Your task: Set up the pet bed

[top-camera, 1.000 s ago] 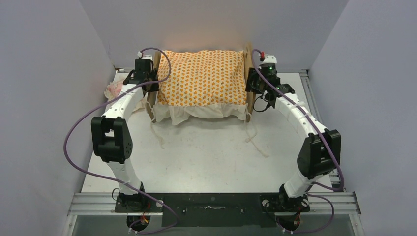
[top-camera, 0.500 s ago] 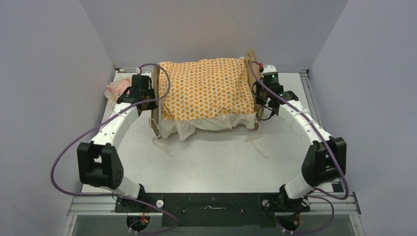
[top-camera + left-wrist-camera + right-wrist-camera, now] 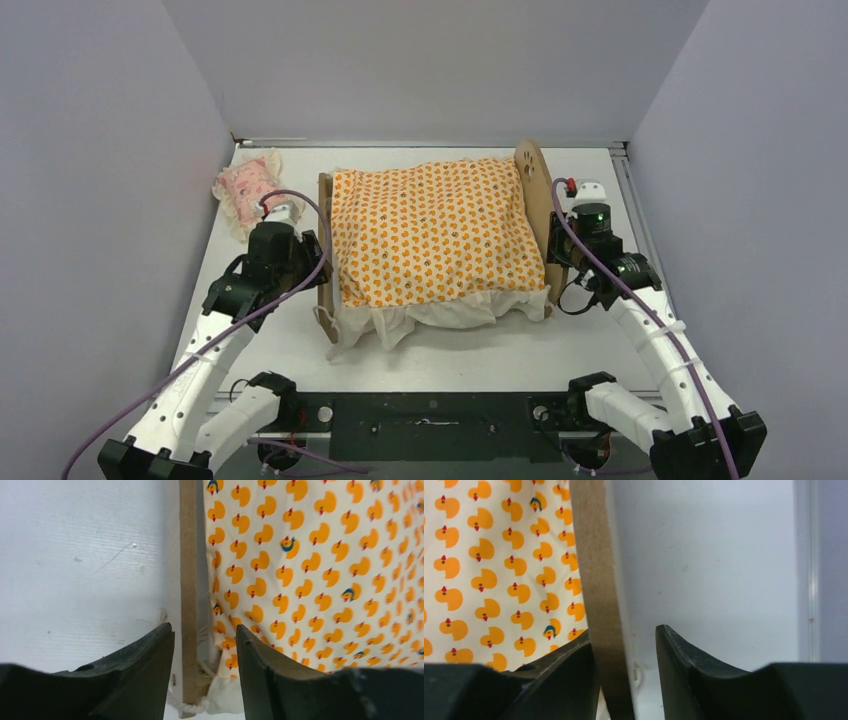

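The pet bed stands mid-table, its rounded headboard (image 3: pixel 531 172) with the paw cutout on the right and its low footboard (image 3: pixel 325 245) on the left. The duck-print mattress cushion (image 3: pixel 440 230) lies on it and hides the base. My left gripper (image 3: pixel 306 262) is open astride the footboard (image 3: pixel 188 555), with a gap on each side of the board. My right gripper (image 3: pixel 562 250) is open astride the headboard (image 3: pixel 594 555); its left finger (image 3: pixel 569 675) lies against the board, and the right finger stands apart.
A small pink frilled pillow (image 3: pixel 245 186) lies at the back left of the table (image 3: pixel 430 360), beyond the left arm. A white frill and cords hang from the bed's near side. Grey walls close in on three sides.
The bed has come from the back wall toward the near edge, carried between both arms, which drew back. Both grippers closed on the end boards, then opened again.
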You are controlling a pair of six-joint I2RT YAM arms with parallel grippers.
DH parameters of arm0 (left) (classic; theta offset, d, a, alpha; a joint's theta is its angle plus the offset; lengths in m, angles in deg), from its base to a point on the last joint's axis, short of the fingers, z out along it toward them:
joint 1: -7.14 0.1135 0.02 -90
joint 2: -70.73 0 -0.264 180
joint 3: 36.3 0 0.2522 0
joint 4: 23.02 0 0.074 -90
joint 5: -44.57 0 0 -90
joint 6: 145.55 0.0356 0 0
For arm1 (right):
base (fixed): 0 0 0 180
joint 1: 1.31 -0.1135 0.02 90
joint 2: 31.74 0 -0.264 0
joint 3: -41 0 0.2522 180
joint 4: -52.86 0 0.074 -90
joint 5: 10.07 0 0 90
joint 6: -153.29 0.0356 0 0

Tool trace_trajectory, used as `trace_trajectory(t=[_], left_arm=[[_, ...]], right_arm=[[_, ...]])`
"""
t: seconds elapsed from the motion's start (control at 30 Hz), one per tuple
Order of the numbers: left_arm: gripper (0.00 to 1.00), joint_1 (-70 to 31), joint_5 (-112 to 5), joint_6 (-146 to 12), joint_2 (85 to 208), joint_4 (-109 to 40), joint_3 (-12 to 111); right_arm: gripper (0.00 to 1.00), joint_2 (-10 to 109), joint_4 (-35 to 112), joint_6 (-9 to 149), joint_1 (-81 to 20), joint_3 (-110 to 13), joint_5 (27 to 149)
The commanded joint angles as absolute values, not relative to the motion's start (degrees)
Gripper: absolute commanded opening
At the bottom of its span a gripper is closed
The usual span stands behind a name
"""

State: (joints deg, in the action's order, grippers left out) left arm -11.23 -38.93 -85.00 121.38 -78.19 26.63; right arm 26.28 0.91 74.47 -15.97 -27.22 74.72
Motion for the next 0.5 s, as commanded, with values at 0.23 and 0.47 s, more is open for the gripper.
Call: trace_trajectory(t=[0.23, 0.47], left_arm=[[0.57, -9.48, -36.35, -82.60, 137.89, -74.23, 49.49], [0.54, -9.66, -31.46, -78.61, 160.79, -67.92, 68.99]], right_arm=[[0.60, 19.41, 6.62, 73.88, -15.42, -37.75, 72.71], [0.61, 25.41, 12.25, 75.56, -16.67, -43.49, 88.20]])
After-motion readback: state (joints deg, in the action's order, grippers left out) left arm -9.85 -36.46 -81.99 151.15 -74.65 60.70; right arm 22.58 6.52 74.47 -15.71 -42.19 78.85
